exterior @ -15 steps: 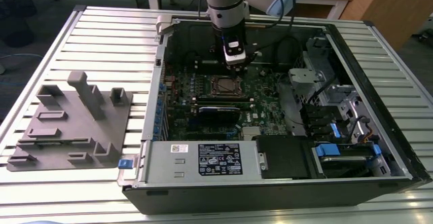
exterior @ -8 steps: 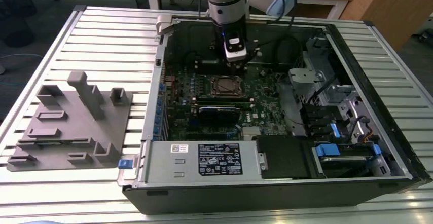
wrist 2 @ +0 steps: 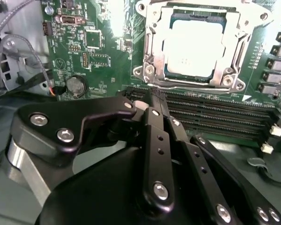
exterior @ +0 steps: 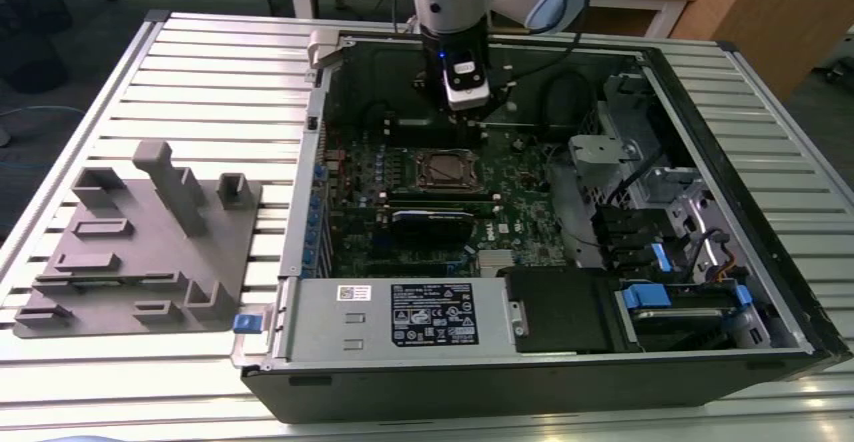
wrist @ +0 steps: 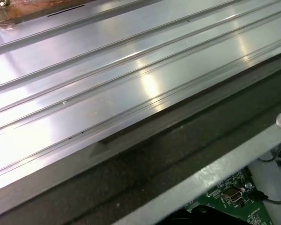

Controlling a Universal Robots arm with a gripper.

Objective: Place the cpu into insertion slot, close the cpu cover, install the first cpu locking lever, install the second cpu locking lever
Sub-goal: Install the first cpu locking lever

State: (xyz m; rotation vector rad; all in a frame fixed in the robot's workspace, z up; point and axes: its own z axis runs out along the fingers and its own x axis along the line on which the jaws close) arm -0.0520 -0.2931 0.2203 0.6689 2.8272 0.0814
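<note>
In the second wrist view the cpu (wrist 2: 192,44) shows its silvery top, lying flat in the insertion slot (wrist 2: 168,72). The cpu cover (wrist 2: 152,51), a silver frame, lies down around it. A thin metal lever (wrist 2: 196,87) runs along the socket's edge beside the memory slots. My gripper (wrist 2: 155,96) is shut with nothing seen between its fingers, and its tip hangs just off the socket's corner. In the exterior view the gripper (exterior: 465,102) hovers inside the open computer case, above the board just beyond the socket (exterior: 447,170).
Long black memory slots (wrist 2: 215,112) run right beside the gripper's tip. A coin battery (wrist 2: 76,85) and grey cables (wrist 2: 18,61) are nearby. A grey fixture (exterior: 134,242) lies on the slatted metal table (wrist: 107,70). The case holds a power supply (exterior: 400,317) and drive bays (exterior: 667,222).
</note>
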